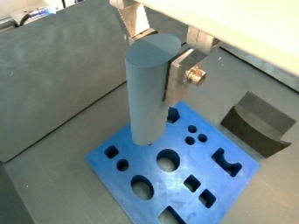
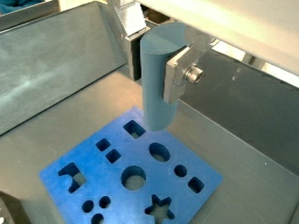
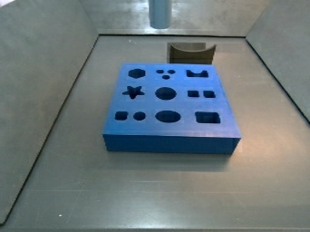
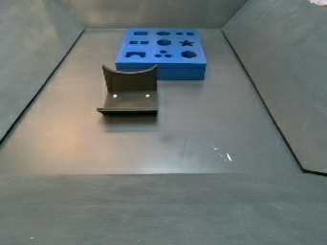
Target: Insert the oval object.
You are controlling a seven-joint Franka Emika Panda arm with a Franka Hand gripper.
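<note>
My gripper (image 1: pixel 158 66) is shut on the oval object (image 1: pixel 146 96), a smooth pale grey-blue peg held upright between the silver fingers (image 1: pixel 181 77). Both wrist views show this grip (image 2: pixel 158 61). The peg (image 2: pixel 156 92) hangs above the blue block (image 1: pixel 122 171), over its middle and clear of it. The block (image 3: pixel 169 140) lies flat on the grey floor with several shaped holes in its top face, rounded ones among them. In a side view only the peg's lower end (image 3: pixel 160 11) shows, high above the block. The gripper is out of the other side view.
A dark arch-shaped block (image 3: pixel 188 53) stands on the floor just beyond the blue block, and it also shows in a wrist view (image 1: pixel 260 122) and a side view (image 4: pixel 128 91). Grey sloping walls (image 3: pixel 61 100) enclose the floor on all sides.
</note>
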